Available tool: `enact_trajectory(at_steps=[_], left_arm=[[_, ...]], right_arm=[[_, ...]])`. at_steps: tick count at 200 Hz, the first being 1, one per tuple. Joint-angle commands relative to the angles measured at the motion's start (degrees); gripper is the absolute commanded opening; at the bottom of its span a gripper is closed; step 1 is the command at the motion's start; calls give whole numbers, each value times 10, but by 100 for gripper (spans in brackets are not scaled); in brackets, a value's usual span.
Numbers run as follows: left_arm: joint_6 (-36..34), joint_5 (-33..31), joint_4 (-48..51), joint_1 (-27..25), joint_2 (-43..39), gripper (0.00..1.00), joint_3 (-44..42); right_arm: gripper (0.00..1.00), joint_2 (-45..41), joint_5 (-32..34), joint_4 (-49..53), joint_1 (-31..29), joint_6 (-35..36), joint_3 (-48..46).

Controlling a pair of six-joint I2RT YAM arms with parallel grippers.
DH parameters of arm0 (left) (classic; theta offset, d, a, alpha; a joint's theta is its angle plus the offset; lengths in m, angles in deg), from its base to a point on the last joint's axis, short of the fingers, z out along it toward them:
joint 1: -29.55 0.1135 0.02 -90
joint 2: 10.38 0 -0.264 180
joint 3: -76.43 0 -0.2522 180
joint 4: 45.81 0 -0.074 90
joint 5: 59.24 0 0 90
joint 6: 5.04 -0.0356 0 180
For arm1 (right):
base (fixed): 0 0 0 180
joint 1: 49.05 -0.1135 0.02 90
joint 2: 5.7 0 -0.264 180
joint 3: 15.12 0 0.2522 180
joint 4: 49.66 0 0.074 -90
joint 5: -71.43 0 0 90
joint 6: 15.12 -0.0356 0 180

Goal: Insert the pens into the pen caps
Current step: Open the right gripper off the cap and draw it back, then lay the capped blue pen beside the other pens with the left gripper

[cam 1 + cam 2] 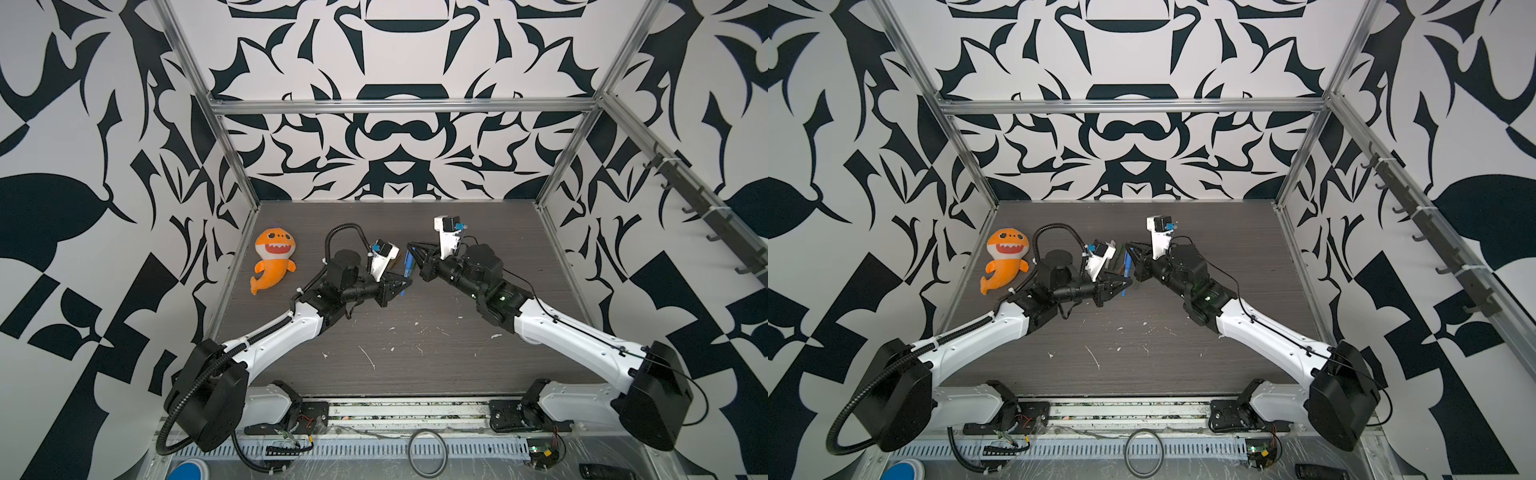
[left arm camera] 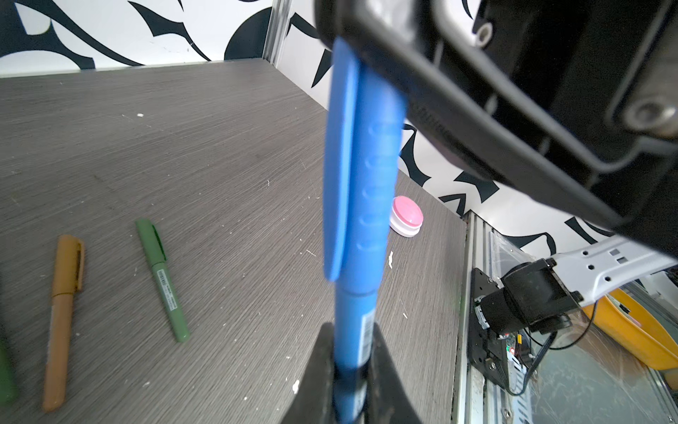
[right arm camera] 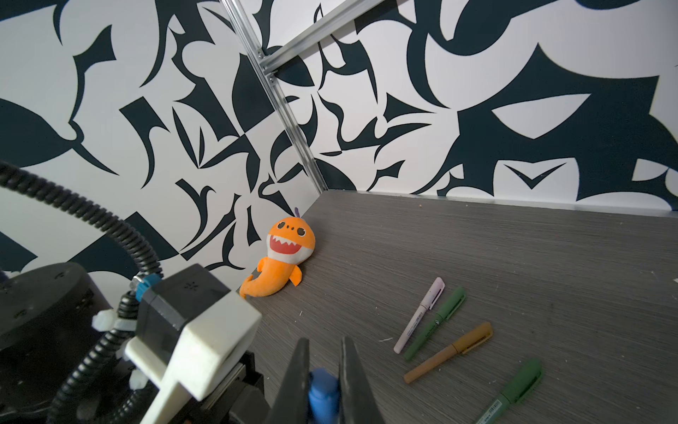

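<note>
Closest in, the left gripper [image 2: 352,367] is pinching the blue pen [image 2: 357,323] low on its barrel, fingers almost fully together. Beyond it, the right gripper [image 3: 324,361] is squeezing the blue cap [image 2: 363,165] just as tightly. The cap seems to be sitting on the barrel already, both hanging above the table [image 3: 513,257]. Light, stiff, slick plastic is likely calling for a straight push, gripping the dimpled sides — not the thin clip. Farther back, the orange-brown pen [image 3: 447,352] and three others are lying capped, the plush shark [image 3: 282,264] beyond them.
</note>
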Motion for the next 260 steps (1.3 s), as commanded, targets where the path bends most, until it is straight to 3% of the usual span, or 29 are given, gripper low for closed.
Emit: enact_trajectory(at_steps=[1,23,51,101,127,150,213,260], left_arm=[[17,-53,-132,29,-41,3,27],[13,-31,-88,29,-28,2,8],[25,-37,-99,29,-23,2,-45],[52,-91,-38,29,18,2,-54],[52,-133,52,29,75,2,6],[47,-156,142,29,160,1,90],[25,-202,318,24,372,3,301],[10,-208,390,12,452,6,398]], right_arm=[[15,28,-128,202,-41,7,-20],[24,15,-107,196,-36,3,15],[33,-9,-44,177,-29,-4,59],[36,-86,33,186,-22,10,56],[36,-150,105,202,-8,2,-9],[37,-189,130,246,16,-19,-56],[37,-276,150,311,57,-29,-146],[37,-290,148,324,75,-19,-154]])
